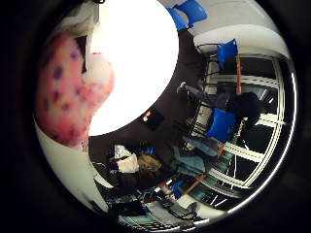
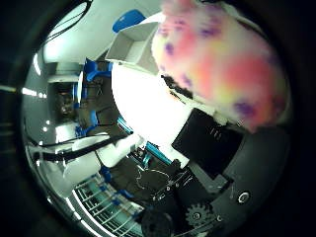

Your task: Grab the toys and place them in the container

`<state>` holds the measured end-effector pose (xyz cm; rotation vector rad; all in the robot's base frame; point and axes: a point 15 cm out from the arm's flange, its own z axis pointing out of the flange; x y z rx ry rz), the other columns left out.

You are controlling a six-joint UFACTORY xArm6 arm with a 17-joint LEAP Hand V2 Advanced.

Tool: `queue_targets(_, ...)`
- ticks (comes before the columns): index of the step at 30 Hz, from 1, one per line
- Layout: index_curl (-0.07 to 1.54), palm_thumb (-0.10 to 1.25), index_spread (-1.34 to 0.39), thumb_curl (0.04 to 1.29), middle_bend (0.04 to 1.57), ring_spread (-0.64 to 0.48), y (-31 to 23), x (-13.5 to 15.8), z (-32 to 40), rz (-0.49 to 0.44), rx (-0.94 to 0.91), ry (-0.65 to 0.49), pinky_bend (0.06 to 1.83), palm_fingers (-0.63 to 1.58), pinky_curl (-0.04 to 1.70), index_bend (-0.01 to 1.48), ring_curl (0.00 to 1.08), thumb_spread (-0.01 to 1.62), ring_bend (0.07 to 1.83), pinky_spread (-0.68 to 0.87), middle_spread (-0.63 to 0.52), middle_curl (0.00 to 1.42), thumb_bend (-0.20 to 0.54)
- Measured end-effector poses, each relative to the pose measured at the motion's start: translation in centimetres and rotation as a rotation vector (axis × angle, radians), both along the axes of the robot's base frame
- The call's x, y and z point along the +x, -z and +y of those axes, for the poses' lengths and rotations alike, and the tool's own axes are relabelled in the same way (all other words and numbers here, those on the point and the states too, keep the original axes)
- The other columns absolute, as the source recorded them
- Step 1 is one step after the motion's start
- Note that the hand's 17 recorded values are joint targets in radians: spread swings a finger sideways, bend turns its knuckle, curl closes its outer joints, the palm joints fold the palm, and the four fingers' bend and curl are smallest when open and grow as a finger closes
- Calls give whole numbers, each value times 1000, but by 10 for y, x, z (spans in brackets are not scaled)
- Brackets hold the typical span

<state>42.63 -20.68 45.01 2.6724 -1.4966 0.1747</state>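
Close against the palm sat a plush toy (image 2: 222, 64), soft and fuzzy, pink mottled with yellow, orange and purple spots. It filled a large share of the thumb side view and also bulked along one edge of the little finger side view, so it lay right up against the hand (image 2: 212, 148). Black and geared parts of the hand showed beside and beneath the toy, with a flat black part touching its underside. The toy appeared to be held against the palm, lifted off the table, but whether the fingers were curled round it could not be told from these views.

Beyond the toy, further out from the palm, lay the bright white table (image 2: 143, 103). At its far side, away from the hand, stood a grey open-topped container (image 2: 131, 44), a box with upright walls; what it contained could not be made out. The toy was near the container yet apart from it, not above its opening.

Further off in the room stood several blue chairs (image 1: 221, 124), and a white robot arm (image 2: 94, 153) reached across the thumb side view.
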Motion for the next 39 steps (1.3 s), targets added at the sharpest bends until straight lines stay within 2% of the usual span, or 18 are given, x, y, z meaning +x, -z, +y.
queue_targets(12,832,985,-224,689,1363,-251,-21,54,169,-122,58,-51,1144,1084,1187,1091,876,1026,1292,-204,-143,781,-14)
queue_targets(21,838,989,-226,694,1356,-249,-22,69,286,-183,106,-98,1131,1093,1210,1080,880,1017,1288,-223,-134,783,-15)
queue_targets(26,840,988,-226,695,1353,-249,-12,74,322,-183,122,-104,1128,1096,1213,1078,882,1010,1284,-232,-134,785,-16)
queue_targets(29,839,940,-225,681,1345,-250,-3,82,329,-183,128,-90,1116,1104,1197,1077,877,1034,1276,-236,-132,782,-23)
queue_targets(32,811,851,-231,638,1281,-238,7,88,332,-173,130,-83,1057,1132,1098,983,822,1106,1271,-270,-140,750,-25)
queue_targets(39,704,781,-314,510,1082,-261,42,100,317,-107,104,-55,929,1058,782,490,626,1226,1186,-522,-185,630,-20)
